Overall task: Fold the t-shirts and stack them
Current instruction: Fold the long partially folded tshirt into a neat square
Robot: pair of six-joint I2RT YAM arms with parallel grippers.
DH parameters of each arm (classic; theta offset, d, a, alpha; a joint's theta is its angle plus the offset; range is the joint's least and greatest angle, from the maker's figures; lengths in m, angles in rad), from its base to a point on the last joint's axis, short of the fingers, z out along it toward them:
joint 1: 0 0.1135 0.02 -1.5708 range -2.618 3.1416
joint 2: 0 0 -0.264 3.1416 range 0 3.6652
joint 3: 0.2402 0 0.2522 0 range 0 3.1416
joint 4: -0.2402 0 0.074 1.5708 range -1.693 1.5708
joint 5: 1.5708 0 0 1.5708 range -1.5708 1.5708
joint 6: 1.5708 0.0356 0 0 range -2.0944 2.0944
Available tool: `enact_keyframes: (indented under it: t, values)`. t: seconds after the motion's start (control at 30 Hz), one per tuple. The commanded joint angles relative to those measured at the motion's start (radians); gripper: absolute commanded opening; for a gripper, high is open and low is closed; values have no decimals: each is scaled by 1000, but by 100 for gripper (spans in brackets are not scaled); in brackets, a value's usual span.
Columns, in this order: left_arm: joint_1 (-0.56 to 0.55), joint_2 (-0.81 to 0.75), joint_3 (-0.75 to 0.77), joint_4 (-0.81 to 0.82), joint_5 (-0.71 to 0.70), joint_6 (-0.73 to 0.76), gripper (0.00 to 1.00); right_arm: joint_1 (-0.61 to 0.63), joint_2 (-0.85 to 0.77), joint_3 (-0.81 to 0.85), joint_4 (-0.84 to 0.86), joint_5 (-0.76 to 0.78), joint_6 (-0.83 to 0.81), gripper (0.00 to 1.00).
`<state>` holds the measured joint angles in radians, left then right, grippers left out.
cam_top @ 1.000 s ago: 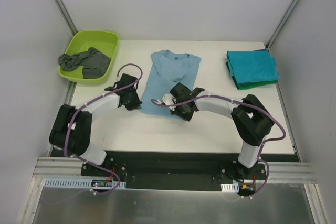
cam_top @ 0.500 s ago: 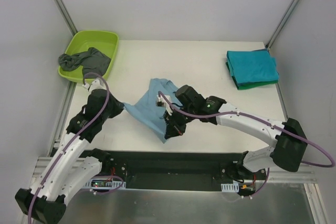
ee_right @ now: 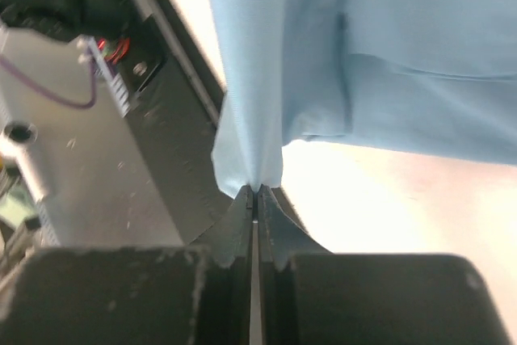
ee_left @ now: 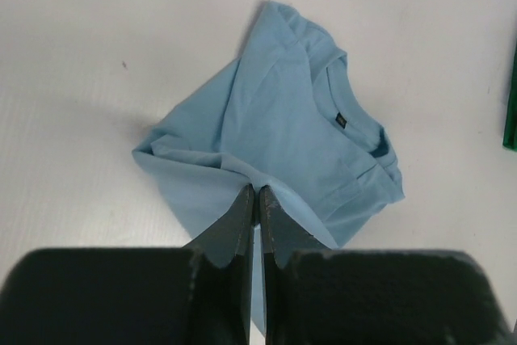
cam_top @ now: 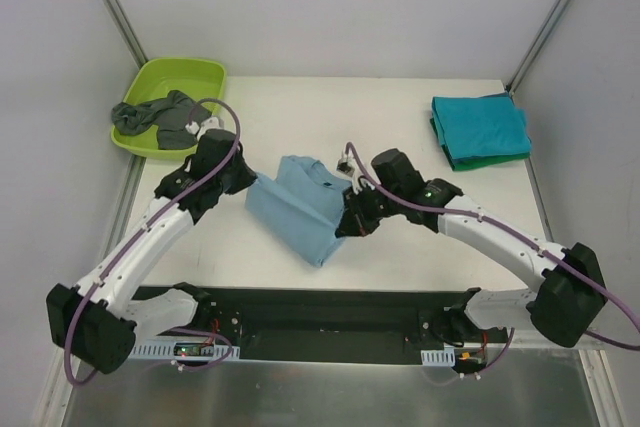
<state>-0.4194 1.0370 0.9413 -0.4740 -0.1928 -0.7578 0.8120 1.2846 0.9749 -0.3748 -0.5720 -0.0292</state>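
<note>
Tee (cam_top: 295,209): left tool (ee_left: 257,193), right tool (ee_right: 254,193) (outstretched)

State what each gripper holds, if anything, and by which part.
Both hold the light blue t-shirt: the left gripper pinches a fold at its edge, the right gripper a bunched edge. Hem or sleeve cannot be told.

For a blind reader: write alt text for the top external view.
The left gripper and right gripper pinch opposite sides of a light blue t-shirt. Folded teal shirts lie far right, a grey shirt in a green tub far left.
</note>
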Motion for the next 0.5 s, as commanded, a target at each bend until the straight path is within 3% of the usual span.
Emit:
enact_keyframes:
  t: [0.0, 0.47]
  values:
    - [-4, 127, 134, 113, -46, 37, 0, -115, -38, -13, -4, 73, 25, 1]
    - [-5, 598, 419, 160, -10, 143, 0, -365, 182, 22, 72, 135, 66, 3]
